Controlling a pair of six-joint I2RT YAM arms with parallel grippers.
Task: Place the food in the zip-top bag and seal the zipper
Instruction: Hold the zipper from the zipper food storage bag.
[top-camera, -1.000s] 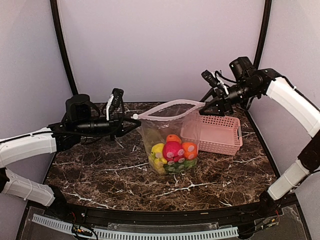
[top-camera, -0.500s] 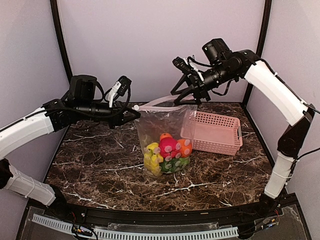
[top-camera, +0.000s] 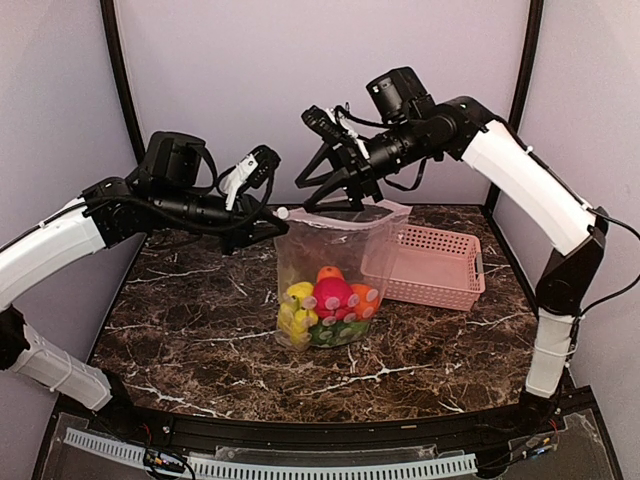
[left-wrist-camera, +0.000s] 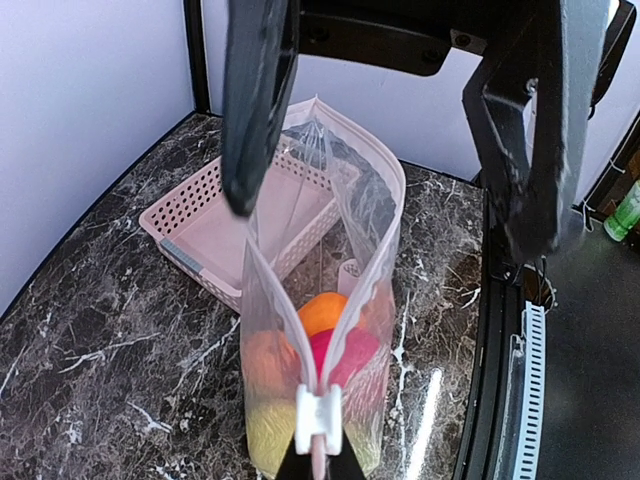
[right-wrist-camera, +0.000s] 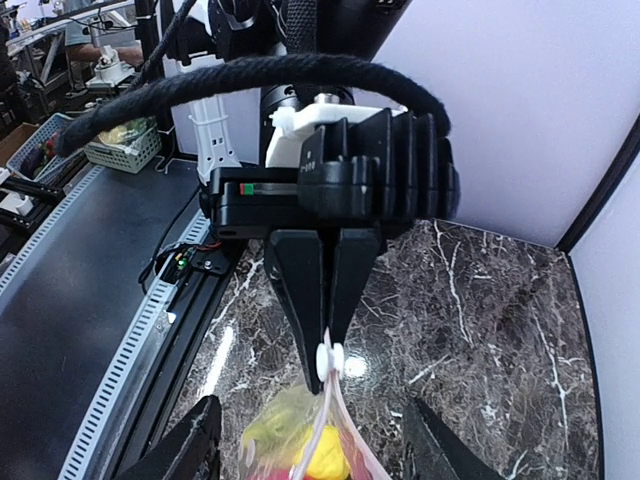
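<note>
Left fingers (right-wrist-camera: 298, 300) pinch the zipper (top-camera: 345, 212) end; right fingers (right-wrist-camera: 195, 450) spread, straddling the bag (top-camera: 330, 255) mouth; pink basket (top-camera: 440, 270) behind.

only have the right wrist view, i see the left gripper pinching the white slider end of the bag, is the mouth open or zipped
Observer: Open. The left wrist view shows the zipper with its two strips parted from the white slider to the far end.
Operator: where's my right gripper over it
Observer: In the top view the right gripper stands open above the slider-side half of the mouth; nothing holds the far corner by the pink basket.
Operator: any food outside the bag
Observer: In the top view the only food I see is piled in the bottom of the zip-top bag.
</note>
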